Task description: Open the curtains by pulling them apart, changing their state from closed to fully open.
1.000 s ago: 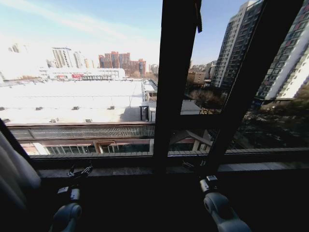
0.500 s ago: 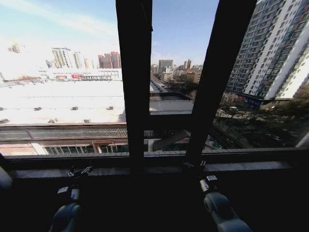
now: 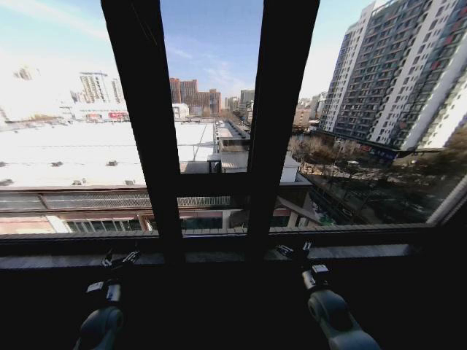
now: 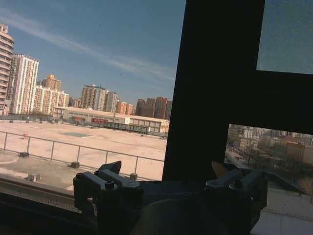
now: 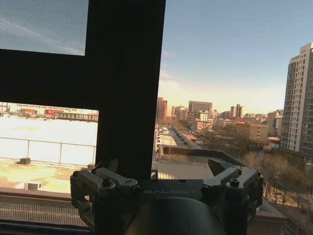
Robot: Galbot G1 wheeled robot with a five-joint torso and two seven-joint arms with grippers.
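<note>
left hand [image 3: 120, 257] and right hand [image 3: 293, 251] before window frame [image 3: 211, 131]

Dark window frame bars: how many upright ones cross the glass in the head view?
2. One dark upright window frame bar stands left of centre, the other right of centre, both leaning slightly. More may lie beyond the picture's edges.

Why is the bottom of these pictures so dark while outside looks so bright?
Head view: strong daylight leaves the window frame, the sill and both arms in near-black shadow, and the tall buildings lean from lens distortion. Left wrist view: the left end effector is a dark silhouette. Right wrist view: the right end effector likewise.
</note>
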